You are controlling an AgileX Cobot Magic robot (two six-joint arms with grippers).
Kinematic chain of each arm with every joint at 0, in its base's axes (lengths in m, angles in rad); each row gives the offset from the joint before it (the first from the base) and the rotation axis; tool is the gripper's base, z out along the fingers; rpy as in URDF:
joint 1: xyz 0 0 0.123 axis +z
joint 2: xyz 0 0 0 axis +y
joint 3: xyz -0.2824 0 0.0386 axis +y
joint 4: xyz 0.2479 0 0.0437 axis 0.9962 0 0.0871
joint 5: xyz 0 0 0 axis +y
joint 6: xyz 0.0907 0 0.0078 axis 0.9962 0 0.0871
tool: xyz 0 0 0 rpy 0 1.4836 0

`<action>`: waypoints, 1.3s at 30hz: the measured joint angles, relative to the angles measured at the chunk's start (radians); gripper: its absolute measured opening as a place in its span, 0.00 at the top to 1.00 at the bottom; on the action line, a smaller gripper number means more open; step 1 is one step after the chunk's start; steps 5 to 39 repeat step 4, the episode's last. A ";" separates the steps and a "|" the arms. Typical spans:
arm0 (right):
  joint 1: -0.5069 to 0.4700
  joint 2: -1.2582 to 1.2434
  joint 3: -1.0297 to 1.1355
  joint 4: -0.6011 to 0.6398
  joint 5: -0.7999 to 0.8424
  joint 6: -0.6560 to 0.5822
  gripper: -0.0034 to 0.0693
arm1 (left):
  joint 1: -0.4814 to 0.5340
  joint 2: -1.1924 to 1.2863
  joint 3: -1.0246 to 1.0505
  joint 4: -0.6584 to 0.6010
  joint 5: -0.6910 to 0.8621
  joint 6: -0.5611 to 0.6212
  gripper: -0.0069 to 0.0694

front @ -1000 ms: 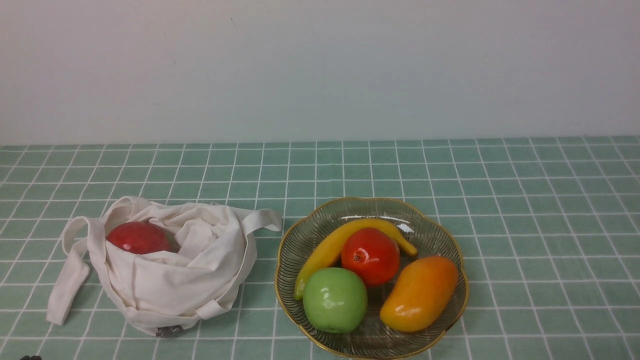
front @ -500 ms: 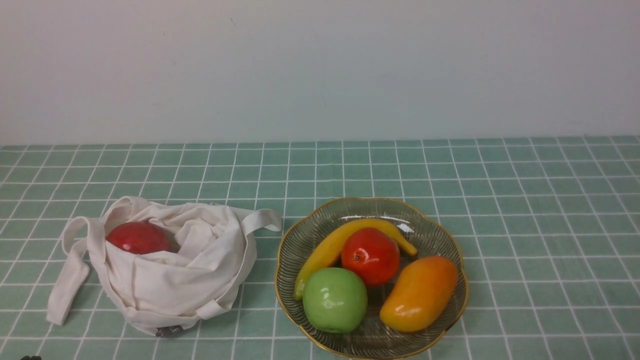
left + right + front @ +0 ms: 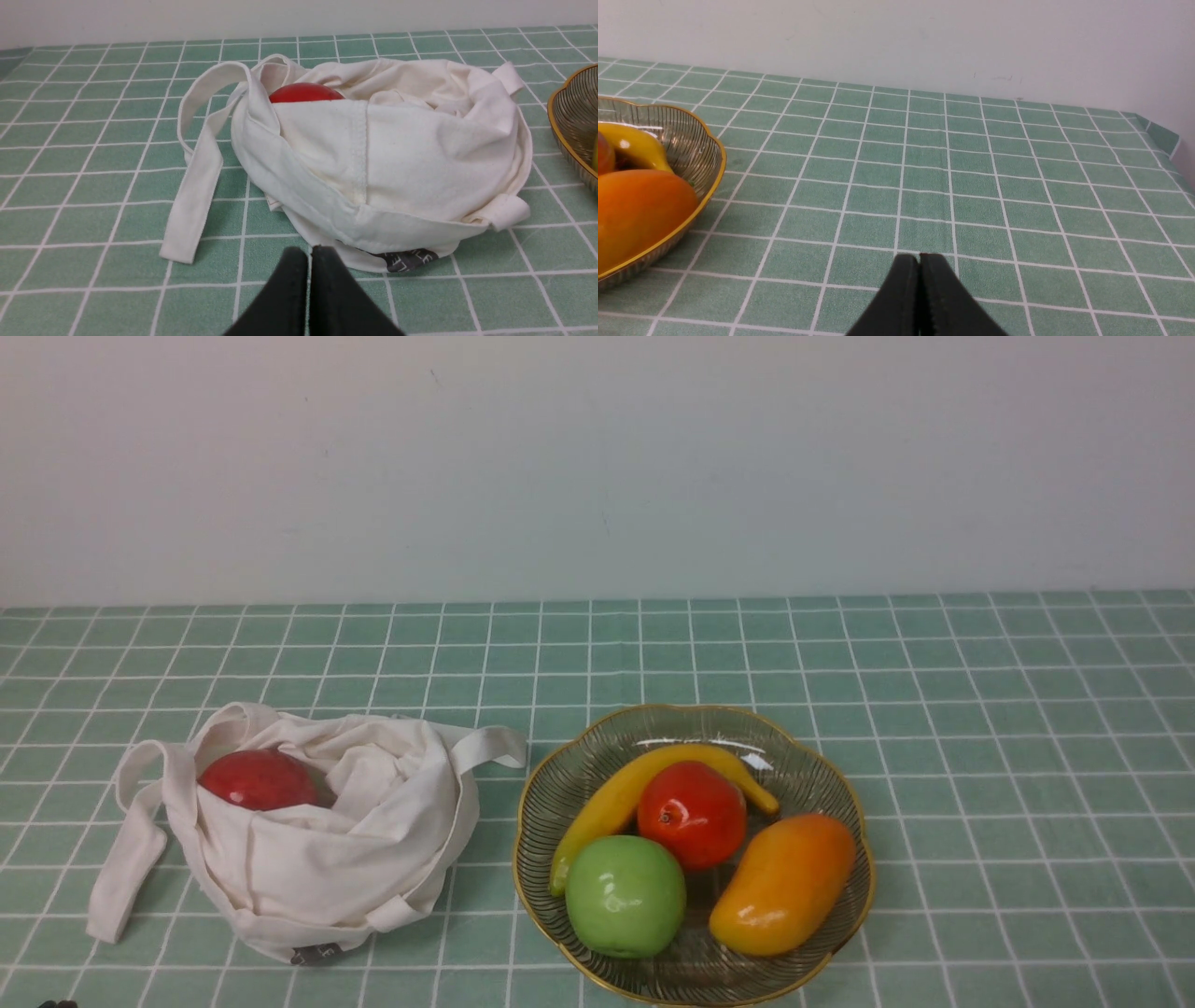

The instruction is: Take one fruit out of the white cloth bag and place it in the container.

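The orange-yellow mango lies in the glass bowl at the right, also visible in the right wrist view as the mango inside the bowl's gold rim. The white cloth bag slumps at the left with a dark red fruit showing in its mouth. My left gripper is shut and empty, just short of the bag near its dark label. My right gripper is shut and empty over bare cloth, right of the bowl.
The bowl also holds a banana, a red apple and a green apple. A long bag strap trails to the left on the green checked tablecloth. The table's right edge shows in the right wrist view.
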 joint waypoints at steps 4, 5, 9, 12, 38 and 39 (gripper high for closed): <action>0.000 0.000 0.000 0.000 0.000 0.000 0.97 | 0.000 0.000 0.000 0.000 0.000 0.000 0.92; 0.000 0.000 0.000 0.000 0.000 0.000 0.97 | 0.000 0.000 0.000 0.000 0.000 0.000 0.92; 0.000 0.000 0.000 0.000 0.000 0.000 0.97 | 0.000 0.000 0.000 0.000 0.000 0.000 0.92; 0.000 0.000 0.000 0.000 0.000 0.000 0.97 | 0.000 0.000 0.000 0.000 0.000 0.000 0.92; 0.000 0.000 0.000 0.000 0.000 0.000 0.97 | 0.000 0.000 0.000 0.000 0.000 0.000 0.92; 0.000 0.000 0.000 0.000 0.000 0.000 0.97 | 0.000 0.000 0.000 0.000 0.000 0.000 0.92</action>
